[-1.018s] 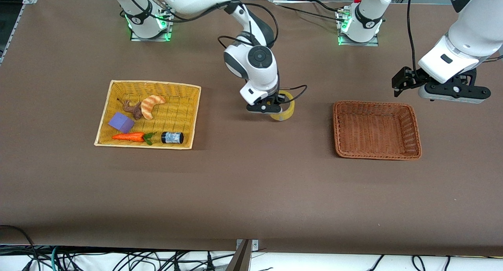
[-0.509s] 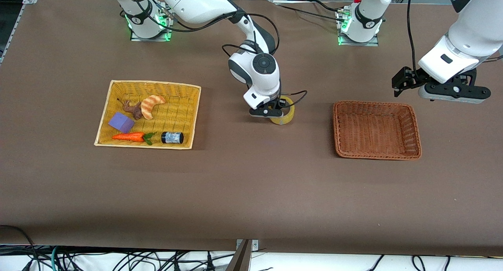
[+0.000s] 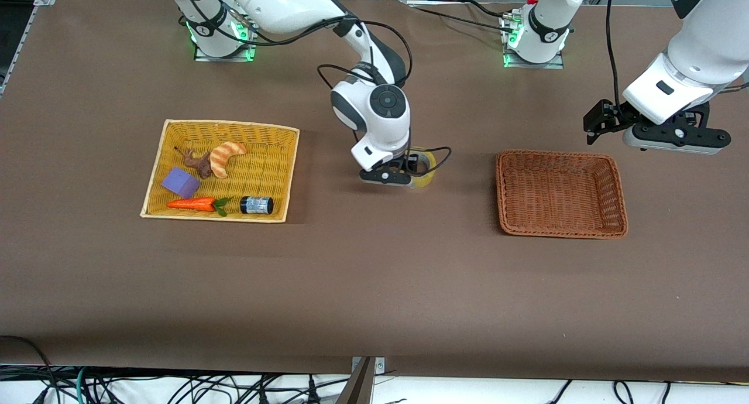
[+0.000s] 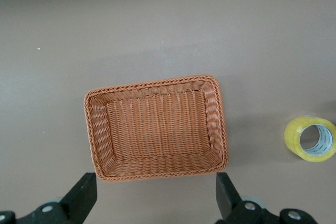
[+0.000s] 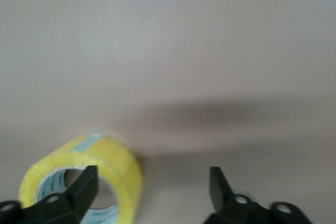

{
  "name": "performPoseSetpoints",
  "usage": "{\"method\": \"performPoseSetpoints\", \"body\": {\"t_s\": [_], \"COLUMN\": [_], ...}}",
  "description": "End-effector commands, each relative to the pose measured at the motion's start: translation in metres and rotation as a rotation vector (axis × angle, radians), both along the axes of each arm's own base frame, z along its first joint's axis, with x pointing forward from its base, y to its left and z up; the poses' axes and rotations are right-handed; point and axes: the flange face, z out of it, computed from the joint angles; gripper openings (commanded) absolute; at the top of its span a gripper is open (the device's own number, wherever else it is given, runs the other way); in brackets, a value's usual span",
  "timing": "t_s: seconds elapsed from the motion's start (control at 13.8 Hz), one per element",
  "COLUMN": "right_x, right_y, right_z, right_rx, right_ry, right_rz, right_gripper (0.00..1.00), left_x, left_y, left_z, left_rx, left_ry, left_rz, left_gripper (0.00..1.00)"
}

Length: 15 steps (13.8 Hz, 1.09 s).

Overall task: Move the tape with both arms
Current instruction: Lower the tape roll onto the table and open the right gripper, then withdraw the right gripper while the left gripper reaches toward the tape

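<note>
text check | my tape (image 4: 310,138): greenish print on the white inner core, too small for me to read | small jar (image 3: 256,205) in the yellow basket (image 3: 157,168), left part of the front view: patterned label, nothing I can read | elsewhere: no words, brands or numbers I can make out

The tape (image 3: 422,171) lies on the table (image 3: 374,287) between 2 baskets. The basket holding objects (image 3: 169,129) sits toward the right arm's end; the other basket (image 3: 614,184) sits toward the left arm's end. The right gripper (image 3: 391,178) stands spread over the tape. The left gripper (image 3: 673,139) hangs high above the other basket's farther edge.
</note>
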Motion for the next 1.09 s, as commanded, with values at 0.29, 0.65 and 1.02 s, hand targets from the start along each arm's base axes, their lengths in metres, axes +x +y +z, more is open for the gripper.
{"method": "performPoseSetpoints", "body": {"t_s": [0.29, 0.65, 1.02], "right_x": [0.069, 0.028, 0.006], "right_y": [-0.189, -0.363, -0.420], "right_z": [0.220, 0.292, 0.308], "right_rx": [-0.021, 0.020, -0.018], "right_ry": [0.062, 0.112, 0.061], "right_rz": [0.215, 0.243, 0.182], "right_gripper": [1.00, 1.00, 1.00], "left_x": [0.008, 0.001, 0.001], "left_y": [-0.011, -0.088, -0.189], "left_z": [-0.011, -0.087, -0.208], "left_rx": [-0.051, -0.092, -0.169], "left_ry": [0.042, 0.279, 0.408], "left_rz": [-0.021, -0.152, -0.267], "left_gripper": [1.00, 1.00, 1.00]}}
